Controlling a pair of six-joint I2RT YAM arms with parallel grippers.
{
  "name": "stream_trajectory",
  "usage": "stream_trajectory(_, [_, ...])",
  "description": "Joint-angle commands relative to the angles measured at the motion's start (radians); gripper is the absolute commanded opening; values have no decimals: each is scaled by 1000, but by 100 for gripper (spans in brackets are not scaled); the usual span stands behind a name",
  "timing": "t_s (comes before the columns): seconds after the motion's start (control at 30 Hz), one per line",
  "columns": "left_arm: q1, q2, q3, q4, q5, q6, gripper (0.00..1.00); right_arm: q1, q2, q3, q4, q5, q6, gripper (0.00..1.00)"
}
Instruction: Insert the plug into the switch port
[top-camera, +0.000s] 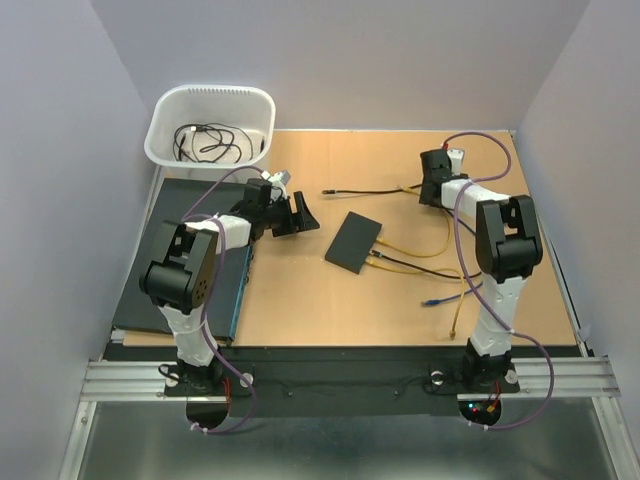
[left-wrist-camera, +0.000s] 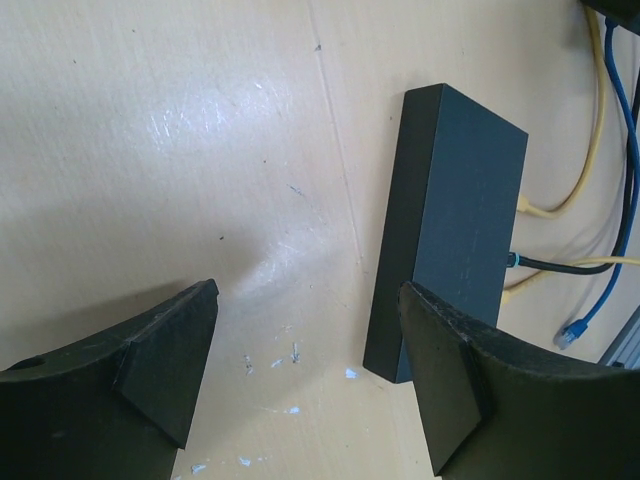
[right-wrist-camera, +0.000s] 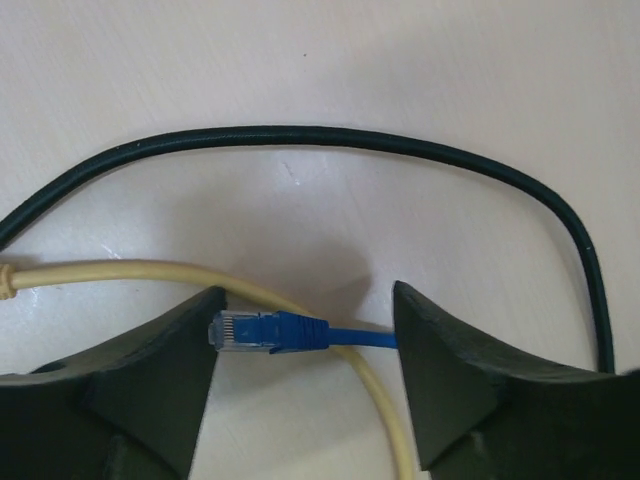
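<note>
Nearby, yellow cable (right-wrist-camera: 120, 270) crosses under plug (right-wrist-camera: 262, 331); black cable (right-wrist-camera: 300, 134) loops around.

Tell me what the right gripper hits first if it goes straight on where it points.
Most likely the blue plug, lying between the open jaws of the right gripper, by a yellow cable; depth unclear.

Tabletop (left-wrist-camera: 150, 150): tan board, smooth w/ slight sheen, fine scratches beside the switch box (left-wrist-camera: 450, 220), itself matt black, plastic-looking. Plug (right-wrist-camera: 265, 331): clear plastic tip, blue semi-gloss boot. Blk cable (right-wrist-camera: 330, 138): rubbery, matt. Right claw (right-wrist-camera: 305, 320) fingers (right-wrist-camera: 150, 370): matt black, grainy edges. White basket (top-camera: 210, 125) beyond the box: glossy plastic.
</note>
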Motion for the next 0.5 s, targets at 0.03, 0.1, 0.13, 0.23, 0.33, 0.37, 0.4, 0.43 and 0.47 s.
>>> stream_trajectory(0.03, [-3, 2, 36, 22, 8, 20, 83, 2, 24, 10, 54, -6, -2, 65])
stream_trajectory(0.1, [-3, 7, 36, 22, 9, 20, 83, -1, 24, 9, 56, -9, -2, 54])
stream_trajectory(0.13, [-3, 9, 37, 22, 9, 21, 83, -1, 21, 4, 59, -9, -1, 50])
stream_trajectory(0.23, [-3, 7, 39, 22, 11, 21, 83, 1, 13, -2, 64, -20, 3, 35])
stream_trajectory(0.33, [-3, 7, 37, 24, 11, 20, 83, 1, -8, -11, 70, -31, -1, 19])
stream_trajectory(0.37, [-3, 6, 37, 22, 9, 20, 83, 1, -13, -11, 68, -28, -7, 14])
stream_trajectory(0.4, [-3, 1, 36, 22, 9, 20, 83, 1, -27, -13, 68, -25, -17, 13])
stream_trajectory(0.43, [-3, 1, 36, 21, 9, 20, 83, 1, -36, -13, 70, -26, -20, 10])
stream_trajectory(0.47, [-3, -2, 36, 22, 8, 20, 83, 1, -47, -16, 68, -25, -25, 6])
